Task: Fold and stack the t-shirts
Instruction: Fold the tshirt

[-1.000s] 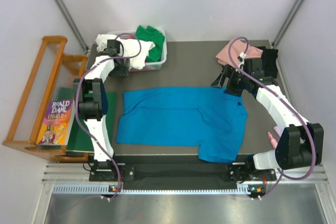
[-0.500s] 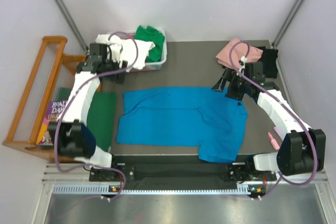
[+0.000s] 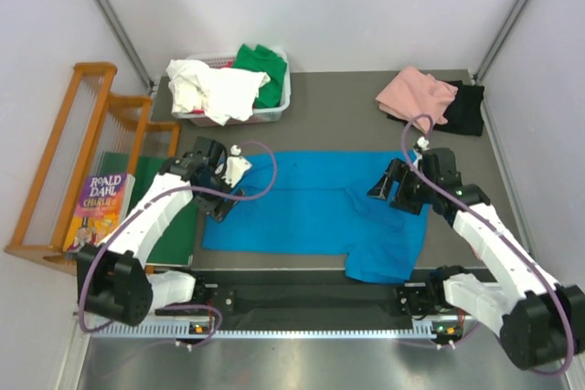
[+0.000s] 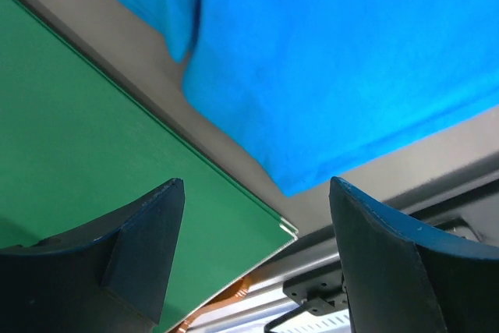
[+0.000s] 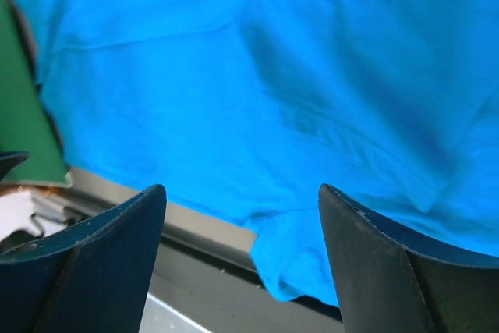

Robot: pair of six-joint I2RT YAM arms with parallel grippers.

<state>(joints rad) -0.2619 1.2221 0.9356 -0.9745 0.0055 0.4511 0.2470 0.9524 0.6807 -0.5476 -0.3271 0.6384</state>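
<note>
Blue tee (image 3: 311, 212) flat, centre frame. Left gripper (image 4: 256, 189) jaws wide, empty, over tee's left edge. Right gripper (image 5: 242, 193) spread, empty, above right side. Best: pinch edges only, lift evenly.

My top view looks down from high behind; both wrist cameras point down close-in, all three sharing the blue t-shirt (image 3: 311, 203).

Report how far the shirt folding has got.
Done, apparently: a pink tee set partly over a black tee at the far right corner. In hand: the blue tee lies spread, with the left gripper and right gripper open above it. Left: the white tee and green tee heaped in the basket.
</note>
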